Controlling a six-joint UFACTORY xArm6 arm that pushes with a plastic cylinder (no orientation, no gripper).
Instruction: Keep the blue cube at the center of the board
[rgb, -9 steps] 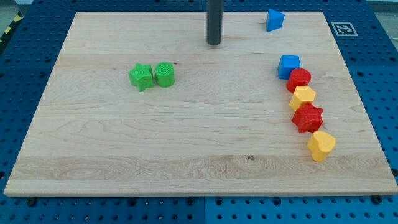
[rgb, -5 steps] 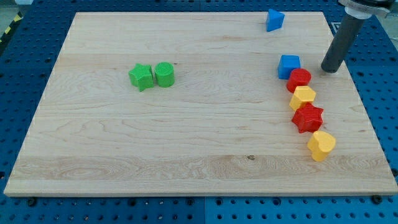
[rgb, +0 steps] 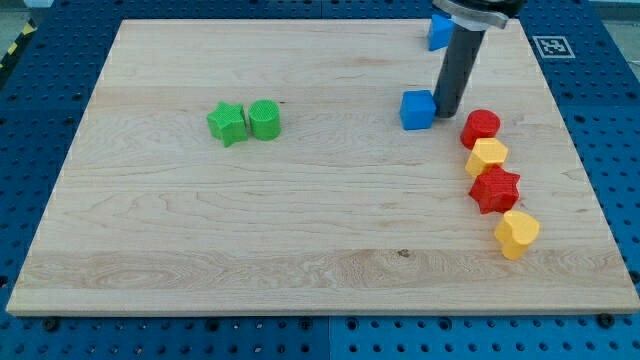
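Observation:
The blue cube (rgb: 417, 109) lies on the wooden board (rgb: 320, 230), right of the board's middle and in its upper half. My tip (rgb: 446, 111) stands right against the cube's right side. The rod rises from there to the view's top and partly hides a second blue block (rgb: 436, 32) near the board's top edge.
A green star (rgb: 227, 123) and a green cylinder (rgb: 265, 119) sit side by side at the left of middle. At the right, a chain runs downward: red cylinder (rgb: 481, 126), yellow hexagon block (rgb: 487, 156), red star (rgb: 495, 189), yellow heart (rgb: 517, 233).
My tip swept from the top middle to the right of the blue cube, then moved left against it. The blue cube slid left, away from the red cylinder.

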